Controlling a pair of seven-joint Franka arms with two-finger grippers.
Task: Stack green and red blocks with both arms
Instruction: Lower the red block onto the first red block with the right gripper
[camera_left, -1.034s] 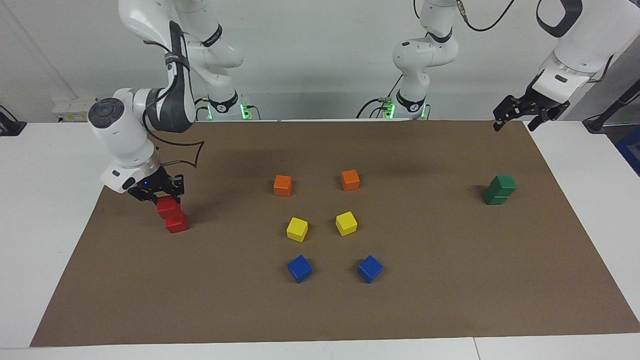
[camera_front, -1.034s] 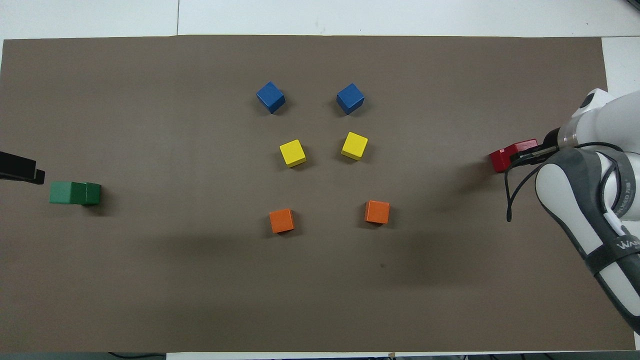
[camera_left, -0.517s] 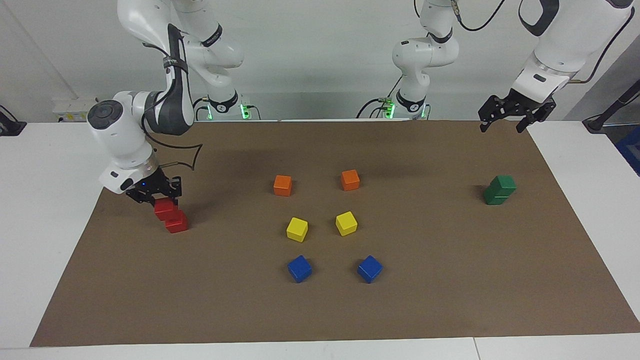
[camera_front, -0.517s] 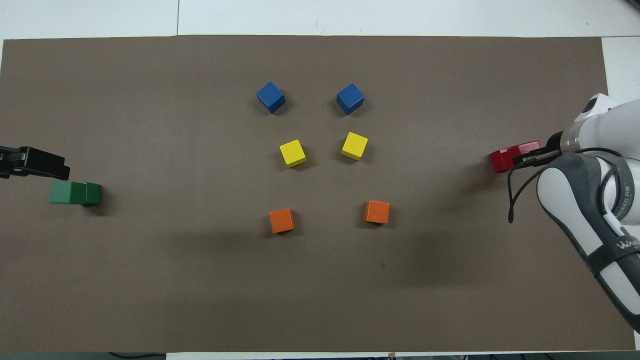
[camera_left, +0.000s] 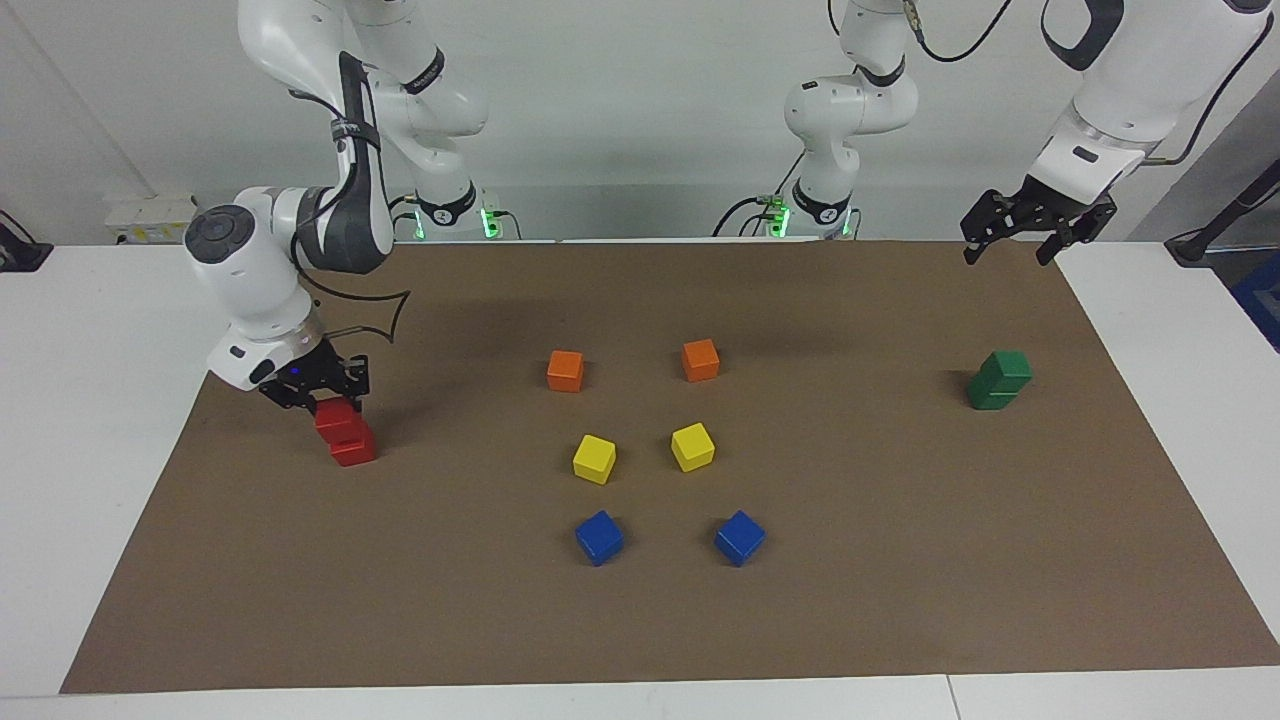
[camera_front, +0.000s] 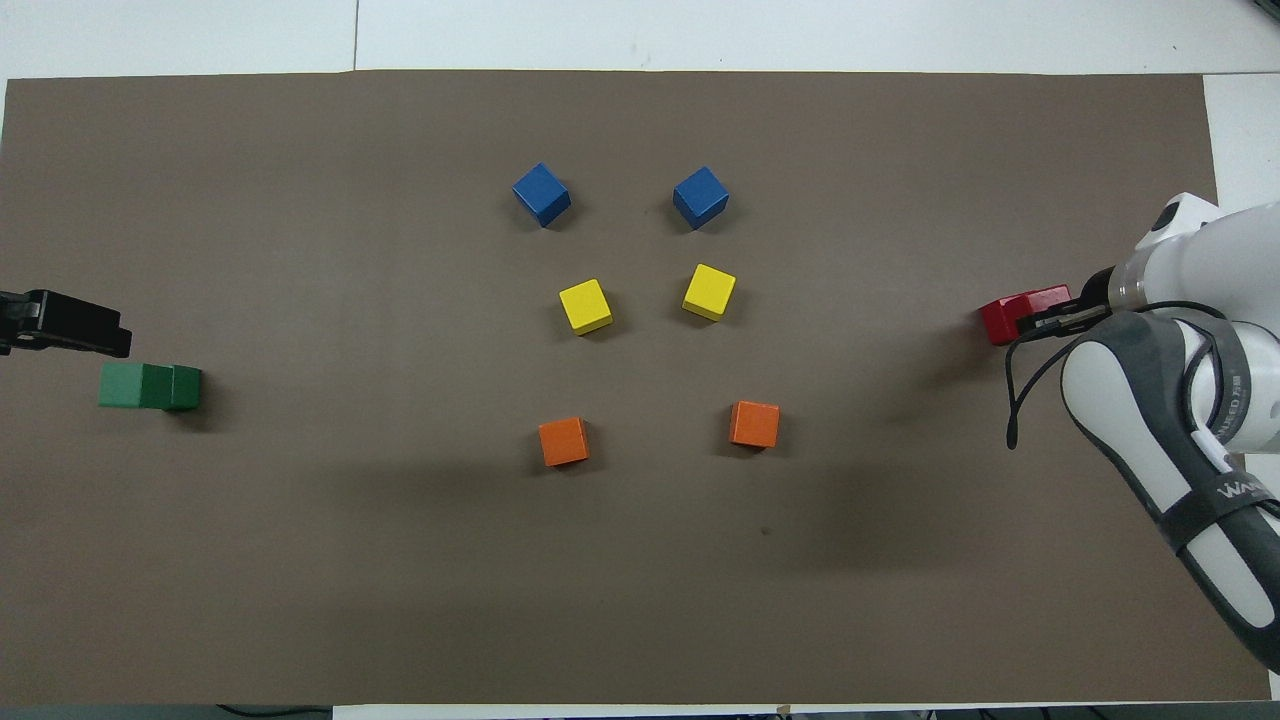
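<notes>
Red blocks (camera_left: 345, 432) stand stacked at the right arm's end of the mat (camera_left: 640, 620), the right gripper (camera_left: 318, 392) pinching the upper one, half hiding it. Green blocks (camera_left: 999, 380) stand stacked at the left arm's end; the left gripper (camera_left: 1012, 240), jaws spread, hangs over the mat's edge, cut off in the overhead view.

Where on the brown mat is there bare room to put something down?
Bare brown mat lies between the orange cubes and the robots, and between the blue cubes and the mat's edge. Crowded: the middle cluster of orange, yellow and blue cubes.
</notes>
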